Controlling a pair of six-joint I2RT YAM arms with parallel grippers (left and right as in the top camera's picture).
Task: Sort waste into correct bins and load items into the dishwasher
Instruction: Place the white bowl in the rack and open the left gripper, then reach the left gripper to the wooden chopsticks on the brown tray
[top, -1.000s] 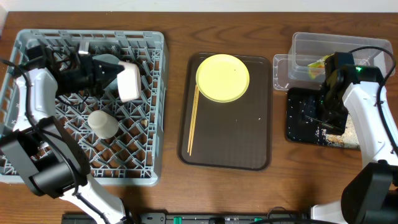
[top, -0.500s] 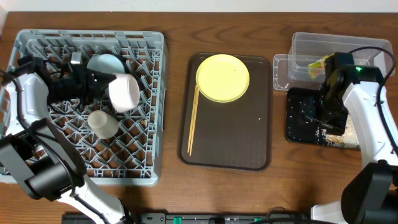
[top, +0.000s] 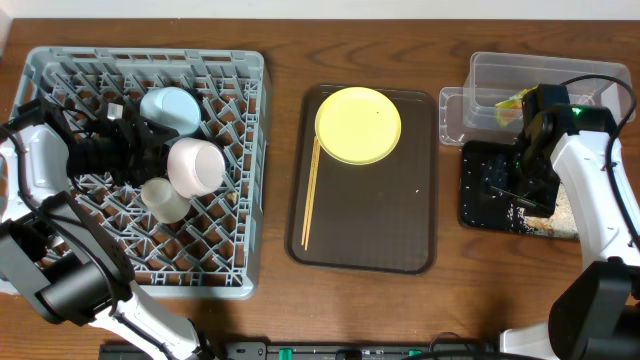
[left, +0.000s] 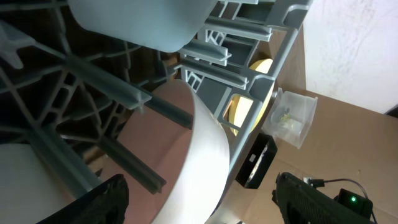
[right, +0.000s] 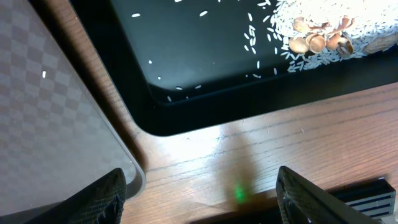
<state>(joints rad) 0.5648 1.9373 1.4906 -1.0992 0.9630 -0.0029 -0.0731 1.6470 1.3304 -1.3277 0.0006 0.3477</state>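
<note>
In the grey dishwasher rack (top: 240, 250) the white bowl (top: 195, 165) lies on its side between the light blue bowl (top: 170, 108) and the small white cup (top: 165, 198). My left gripper (top: 150, 155) is open, its fingers wide on either side of the white bowl's rim (left: 205, 162) without pressing it. The yellow plate (top: 358, 124) and chopsticks (top: 311, 195) lie on the brown tray. My right gripper (top: 525, 170) hangs open and empty above the black tray (top: 485, 190), which holds rice (right: 317, 31). The wrapper (top: 512, 103) is in the clear tub (top: 500, 70).
The brown serving tray (top: 370, 240) sits mid-table between rack and bins, with a stray rice grain (top: 418, 190) on it. Its corner (right: 56, 143) lies close to the black tray's edge (right: 186, 118). Bare wood runs along the front.
My left gripper carried the white bowl down and left into the rack and opened, leaving it beside the cup. The right arm has not moved.
</note>
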